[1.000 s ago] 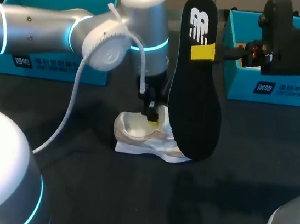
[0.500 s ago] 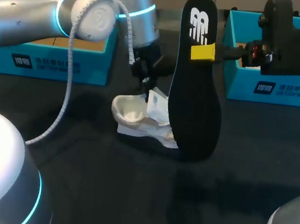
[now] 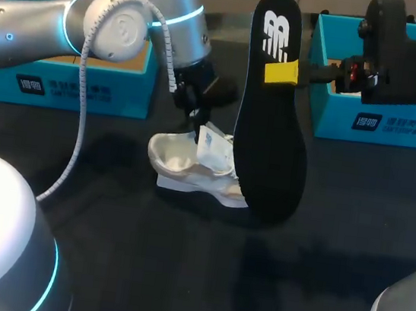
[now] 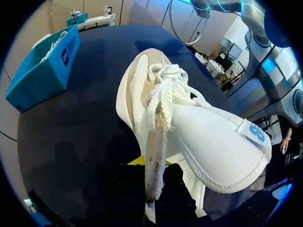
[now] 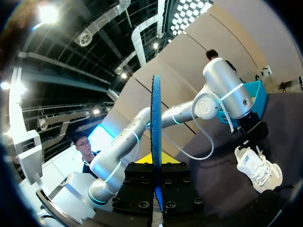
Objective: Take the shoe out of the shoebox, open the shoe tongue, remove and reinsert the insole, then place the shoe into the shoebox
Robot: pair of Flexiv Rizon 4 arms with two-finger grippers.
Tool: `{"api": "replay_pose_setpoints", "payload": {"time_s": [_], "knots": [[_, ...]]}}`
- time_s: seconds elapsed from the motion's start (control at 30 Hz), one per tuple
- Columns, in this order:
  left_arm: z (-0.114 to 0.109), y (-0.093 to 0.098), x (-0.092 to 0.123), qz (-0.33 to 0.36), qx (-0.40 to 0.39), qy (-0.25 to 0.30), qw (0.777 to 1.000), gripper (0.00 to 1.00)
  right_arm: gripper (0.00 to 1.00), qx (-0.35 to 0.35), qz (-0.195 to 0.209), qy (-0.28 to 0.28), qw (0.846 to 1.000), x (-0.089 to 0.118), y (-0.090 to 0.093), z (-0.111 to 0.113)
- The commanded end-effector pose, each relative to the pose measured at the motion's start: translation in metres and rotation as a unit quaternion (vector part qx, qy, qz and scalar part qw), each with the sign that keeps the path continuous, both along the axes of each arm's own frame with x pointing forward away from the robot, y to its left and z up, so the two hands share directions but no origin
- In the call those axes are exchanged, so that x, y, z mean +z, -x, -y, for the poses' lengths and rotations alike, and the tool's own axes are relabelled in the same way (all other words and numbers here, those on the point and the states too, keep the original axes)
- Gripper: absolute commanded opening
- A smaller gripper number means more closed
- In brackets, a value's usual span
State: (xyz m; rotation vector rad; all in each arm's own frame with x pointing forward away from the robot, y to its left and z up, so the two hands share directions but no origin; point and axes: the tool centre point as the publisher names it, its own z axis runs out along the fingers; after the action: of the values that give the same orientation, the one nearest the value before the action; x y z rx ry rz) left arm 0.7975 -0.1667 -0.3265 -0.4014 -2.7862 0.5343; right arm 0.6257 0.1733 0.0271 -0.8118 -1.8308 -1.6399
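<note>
A dark worktop (image 3: pixel 176 282) lies beneath two silver arms. The left arm (image 3: pixel 118 25) angles down over the middle, and the right arm (image 3: pixel 405 59) is level at the far side. Two teal shoeboxes sit at the back, one (image 3: pixel 63 87) behind the left fingers (image 4: pixel 135 161) and the other (image 3: pixel 381 121) behind the right fingers (image 3: pixel 282 73).

The right fingers are closed from both sides on a black insole (image 3: pixel 269 156). They grip it near its upper end, and it hangs upright below them.

The white shoe (image 3: pixel 191 169) is outside both boxes, tilted just under the left fingers. These are pinched shut on a strip of its upper, beside the knotted laces (image 4: pixel 165 80) and the padded tongue (image 4: pixel 222 156).
</note>
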Motion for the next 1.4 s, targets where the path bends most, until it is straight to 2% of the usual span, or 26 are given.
{"api": "replay_pose_setpoints", "payload": {"time_s": [0.03,0.2,0.37,0.5,0.7,1.07,1.4], "knots": [[-0.001,0.001,0.002,0.001,0.000,0.000,1.000,0.00,0.00,0.000,-0.001,0.001,1.000,0.000,-0.001,-0.003],[-0.003,-0.009,0.005,-0.028,-0.029,0.000,0.999,0.00,0.00,0.000,-0.001,0.001,1.000,0.000,-0.001,-0.003],[-0.004,-0.019,0.008,-0.042,-0.093,-0.031,0.994,0.00,0.00,0.000,-0.001,0.001,1.000,0.000,-0.001,-0.003],[-0.003,-0.025,0.010,-0.060,-0.167,-0.068,0.982,0.00,0.00,0.000,-0.001,0.001,1.000,0.000,-0.001,-0.003],[-0.001,-0.027,0.012,-0.048,-0.240,-0.097,0.965,0.00,0.00,0.000,-0.001,0.001,1.000,0.000,-0.001,-0.003],[0.003,-0.024,0.011,-0.044,-0.420,-0.101,0.901,0.00,0.00,0.000,-0.001,0.001,1.000,0.000,-0.001,-0.003],[0.008,-0.018,0.009,-0.011,-0.525,-0.123,0.842,0.00,0.00,0.000,-0.001,0.001,1.000,0.000,-0.001,-0.003]]}}
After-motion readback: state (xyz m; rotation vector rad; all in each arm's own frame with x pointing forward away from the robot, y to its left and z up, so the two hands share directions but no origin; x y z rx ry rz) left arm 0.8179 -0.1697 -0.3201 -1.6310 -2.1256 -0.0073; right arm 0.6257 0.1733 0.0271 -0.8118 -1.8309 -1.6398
